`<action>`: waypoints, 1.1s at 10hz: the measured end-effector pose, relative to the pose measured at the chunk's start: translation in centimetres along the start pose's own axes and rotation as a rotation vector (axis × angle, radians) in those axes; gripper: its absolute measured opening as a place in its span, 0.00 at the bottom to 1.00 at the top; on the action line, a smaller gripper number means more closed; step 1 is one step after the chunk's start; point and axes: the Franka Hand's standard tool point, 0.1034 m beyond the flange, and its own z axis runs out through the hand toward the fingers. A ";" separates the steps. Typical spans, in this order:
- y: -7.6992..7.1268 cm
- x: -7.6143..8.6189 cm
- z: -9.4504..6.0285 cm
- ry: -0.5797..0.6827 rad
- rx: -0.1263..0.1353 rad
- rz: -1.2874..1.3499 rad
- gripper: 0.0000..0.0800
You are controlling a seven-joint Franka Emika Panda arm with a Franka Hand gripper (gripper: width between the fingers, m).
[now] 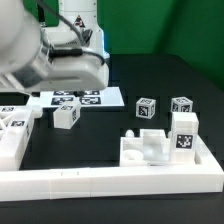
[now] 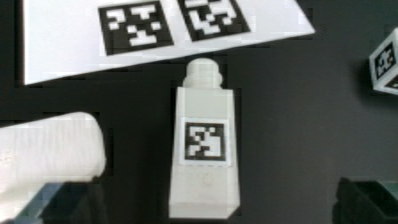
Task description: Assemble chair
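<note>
White rail (image 1: 110, 182) fronts two tagged cubes (image 1: 147, 108) (image 1: 181, 104) (one leg (image 2: 205, 130) beneath the wide-open end effector (image 2: 210, 200)).

Exterior view, my read from frame centre: marker board (image 1: 112, 98) at 10 o'clock, long white post just before it. Two cubes (image 1: 146, 108) (image 1: 181, 104) side by side at 3. Joined block (image 1: 150, 150) at 4, just behind border rail (image 1: 100, 182) along 6.

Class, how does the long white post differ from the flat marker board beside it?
The post is a narrow, thick block with a rounded peg at one end; the marker board is thin and flat. The post shows one tag, the marker board two here. Both are white and lie on the black table.
</note>
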 end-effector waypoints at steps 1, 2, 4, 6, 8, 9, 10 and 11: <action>0.0 0.8 0.3 -0.011 -0.006 -0.001 0.81; -0.1 1.2 0.6 -0.001 -0.009 -0.001 0.81; 0.0 1.6 1.5 -0.005 -0.013 0.000 0.81; 0.1 2.0 3.1 -0.020 -0.018 0.005 0.81; 0.1 2.2 3.9 -0.018 -0.022 0.004 0.81; 0.0 2.2 4.2 -0.023 -0.023 0.003 0.81; -0.1 2.2 4.3 -0.023 -0.026 0.003 0.81; -0.1 2.2 4.3 -0.022 -0.027 0.003 0.70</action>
